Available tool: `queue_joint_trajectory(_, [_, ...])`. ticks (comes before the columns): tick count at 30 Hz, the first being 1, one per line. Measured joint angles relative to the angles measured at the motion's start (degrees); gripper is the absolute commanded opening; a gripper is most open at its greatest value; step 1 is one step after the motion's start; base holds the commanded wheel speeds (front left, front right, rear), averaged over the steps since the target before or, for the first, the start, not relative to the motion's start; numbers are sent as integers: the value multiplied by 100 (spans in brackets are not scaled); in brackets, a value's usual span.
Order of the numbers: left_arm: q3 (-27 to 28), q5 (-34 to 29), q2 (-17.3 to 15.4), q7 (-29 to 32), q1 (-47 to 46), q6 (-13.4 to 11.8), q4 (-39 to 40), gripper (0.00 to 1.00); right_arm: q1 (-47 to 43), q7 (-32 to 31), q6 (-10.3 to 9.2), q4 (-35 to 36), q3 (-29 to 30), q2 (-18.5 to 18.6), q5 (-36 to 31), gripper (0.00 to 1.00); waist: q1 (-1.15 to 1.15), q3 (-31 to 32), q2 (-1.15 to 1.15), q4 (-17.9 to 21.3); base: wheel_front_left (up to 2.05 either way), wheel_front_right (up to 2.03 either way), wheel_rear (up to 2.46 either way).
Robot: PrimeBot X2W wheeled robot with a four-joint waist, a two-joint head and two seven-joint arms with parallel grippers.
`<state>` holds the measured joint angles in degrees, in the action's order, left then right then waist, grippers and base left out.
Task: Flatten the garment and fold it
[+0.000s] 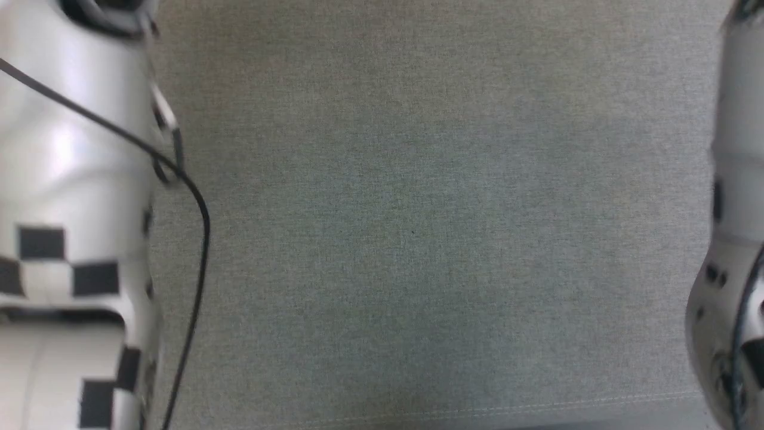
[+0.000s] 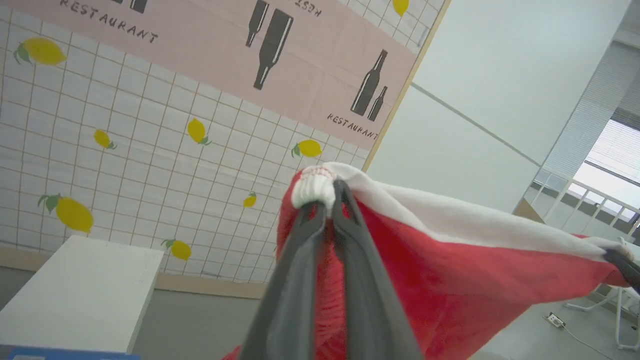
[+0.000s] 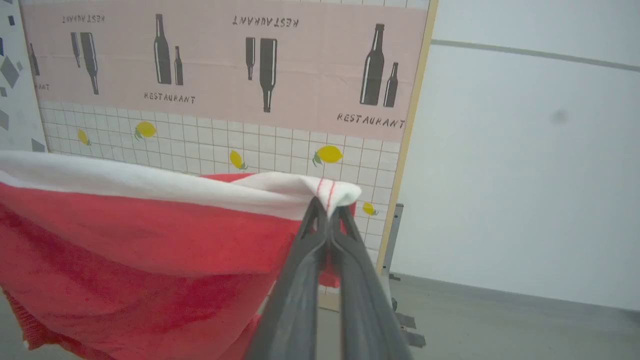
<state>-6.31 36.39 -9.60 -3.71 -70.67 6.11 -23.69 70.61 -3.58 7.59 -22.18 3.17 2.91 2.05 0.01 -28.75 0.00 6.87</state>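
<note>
Red garment (image 2: 450,260) hangs stretched in mid-air: left pincer (image 2: 327,207) clamped shut on one white-trimmed corner, right pincer (image 3: 328,212) pinching the other. Best to keep that edge taut and level, lowering it evenly onto the grey table (image 1: 418,239).

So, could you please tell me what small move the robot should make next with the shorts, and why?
Probably lower the red shorts evenly onto the grey cloth surface. Both sets of jaws are shut on the white edge, holding the shorts stretched in the air between them, so nothing is flattened yet.
</note>
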Motion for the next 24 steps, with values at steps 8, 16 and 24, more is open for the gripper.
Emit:
queue_joint_trajectory(8, [-778, 176, -245, 481, 2501, 93, -201, 0, -2269, -166, -1, -111, -272, 16, 779, 0, -1, 345, 0, -10, 0, 0, 0])
queue_joint_trajectory(16, [-1351, 281, -463, 992, 4703, 96, 259, 0, -4730, -936, -1, 679, -426, 63, 1300, 0, -2, 887, 0, -56, 0, 0, 0])
queue_joint_trajectory(24, [-1605, 411, -614, 1390, 6175, -172, 1094, 0, -6749, -2124, -1, 1891, -213, 62, 1109, 0, -2, 1528, 0, -146, 0, 0, 0])
